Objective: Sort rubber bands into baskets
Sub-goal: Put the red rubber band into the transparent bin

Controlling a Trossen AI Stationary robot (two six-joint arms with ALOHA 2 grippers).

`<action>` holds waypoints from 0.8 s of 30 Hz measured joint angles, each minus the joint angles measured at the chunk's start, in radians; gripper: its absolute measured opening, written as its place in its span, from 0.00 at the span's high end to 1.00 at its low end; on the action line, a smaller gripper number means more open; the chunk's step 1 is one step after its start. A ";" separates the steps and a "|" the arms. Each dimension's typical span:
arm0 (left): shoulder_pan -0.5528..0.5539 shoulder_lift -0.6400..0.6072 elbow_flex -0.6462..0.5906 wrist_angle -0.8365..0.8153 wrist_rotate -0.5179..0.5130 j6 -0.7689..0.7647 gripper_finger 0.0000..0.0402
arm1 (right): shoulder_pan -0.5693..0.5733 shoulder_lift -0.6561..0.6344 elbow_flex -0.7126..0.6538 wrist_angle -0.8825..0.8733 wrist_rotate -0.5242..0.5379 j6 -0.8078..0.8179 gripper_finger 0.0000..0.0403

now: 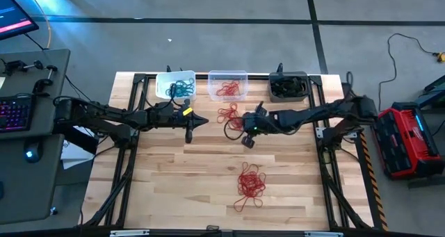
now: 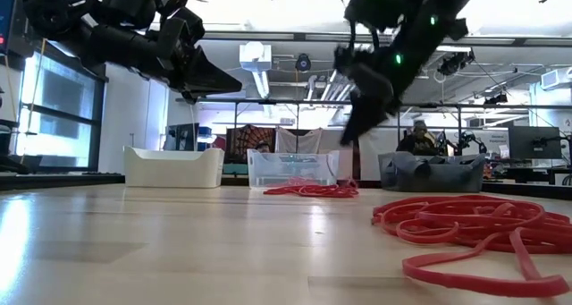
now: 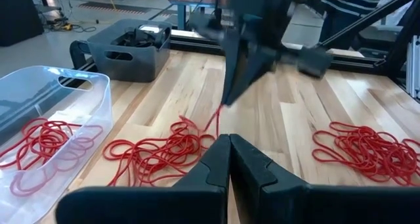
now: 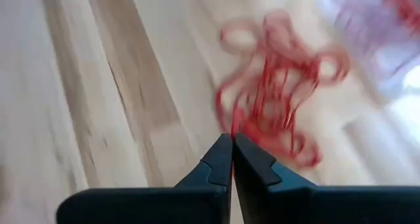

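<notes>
Sorting well along, red bands still loose on the surface

You have teal bands in the white basket, red ones in the clear basket and dark ones in the grey basket. 2 red bunches remain: a small bunch just in front of the clear basket and a larger bunch well in front of it. Your right gripper has its jaws pinched on a red strand of the small bunch; your left gripper waits beside it, jaws closed and empty
</notes>
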 joint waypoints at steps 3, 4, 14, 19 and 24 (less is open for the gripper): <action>0.000 0.000 0.000 -0.002 0.000 -0.002 1.00 | 0.006 -0.036 0.027 -0.001 0.024 -0.031 1.00; 0.000 0.000 0.000 -0.004 0.000 -0.002 1.00 | 0.006 -0.044 0.037 -0.001 0.029 -0.043 1.00; 0.000 0.000 0.000 -0.006 0.000 -0.004 1.00 | -0.031 -0.060 0.123 0.140 0.119 -0.218 1.00; 0.000 0.000 0.000 -0.006 0.000 -0.004 1.00 | -0.111 -0.047 0.124 0.263 0.118 -0.273 1.00; 0.000 0.000 0.000 -0.008 0.000 -0.004 1.00 | -0.209 -0.009 0.124 0.360 0.050 -0.294 1.00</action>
